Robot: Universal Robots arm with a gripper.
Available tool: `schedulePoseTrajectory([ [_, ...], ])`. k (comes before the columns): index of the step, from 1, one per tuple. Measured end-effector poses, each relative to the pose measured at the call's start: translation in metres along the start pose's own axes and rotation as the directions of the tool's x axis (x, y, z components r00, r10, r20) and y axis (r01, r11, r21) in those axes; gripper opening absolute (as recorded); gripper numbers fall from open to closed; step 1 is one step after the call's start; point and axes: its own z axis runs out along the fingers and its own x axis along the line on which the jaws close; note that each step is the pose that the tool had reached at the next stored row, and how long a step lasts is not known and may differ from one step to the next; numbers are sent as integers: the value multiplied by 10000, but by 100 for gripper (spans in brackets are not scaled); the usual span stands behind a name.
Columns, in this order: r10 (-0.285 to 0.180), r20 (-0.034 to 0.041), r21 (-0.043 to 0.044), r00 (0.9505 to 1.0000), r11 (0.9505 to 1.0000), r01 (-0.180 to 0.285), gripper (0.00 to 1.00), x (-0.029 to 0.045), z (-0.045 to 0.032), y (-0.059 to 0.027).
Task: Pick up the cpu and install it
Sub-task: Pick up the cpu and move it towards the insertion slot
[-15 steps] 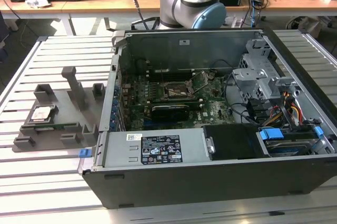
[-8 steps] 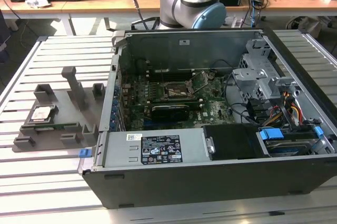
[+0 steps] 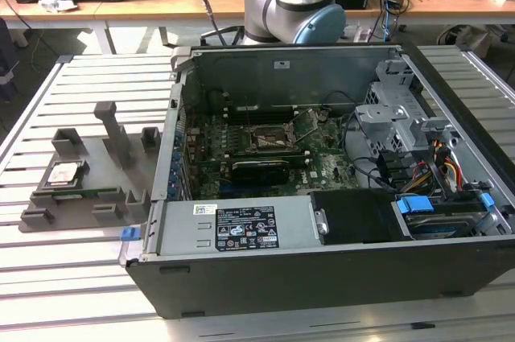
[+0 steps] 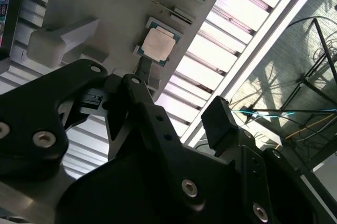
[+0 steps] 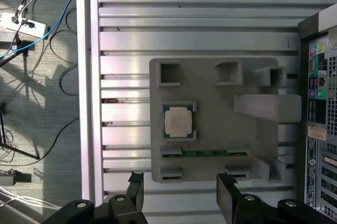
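The slatted metal surface (image 3: 88, 84) carries everything. On it, toward the exterior view's right, stands the open computer case (image 3: 241, 278), with its motherboard exposed and the cpu socket (image 3: 272, 139) near the board's middle. The socket frame looks empty.

Just beside the case, on the exterior view's left, sits the grey plastic holder (image 5: 210, 129). It has several raised blocks and slots. One slot holds a thin green board on edge, probably a memory module (image 5: 205, 153).

The cpu (image 5: 178, 121) lies flat in its own square nest on the holder, silver top upward, near the module but not touching it. It has not been picked up.

The gripper (image 5: 180, 177) hangs above the holder and well clear of the chip. Its fingers (image 5: 137, 187) are spread wide with nothing between them, and the gap looks wider than the chip.

The step in hand appears to be the approach for the pick. To do it well:
- Centre the chip between the fingers.
- Keep the fingers square to two opposite edges of the chip.
- Descend straight, so the tips clear the nest walls and the module.
- Grip the thin rim evenly. A skewed grip could tilt the chip.
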Motion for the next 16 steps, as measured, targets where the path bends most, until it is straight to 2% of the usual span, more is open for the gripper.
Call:
schedulePoseTrajectory([
  [11,0,0,0,10000,10000,0,66,4,125,5],
  [16,0,0,0,10000,10000,0,66,6,216,9],
])
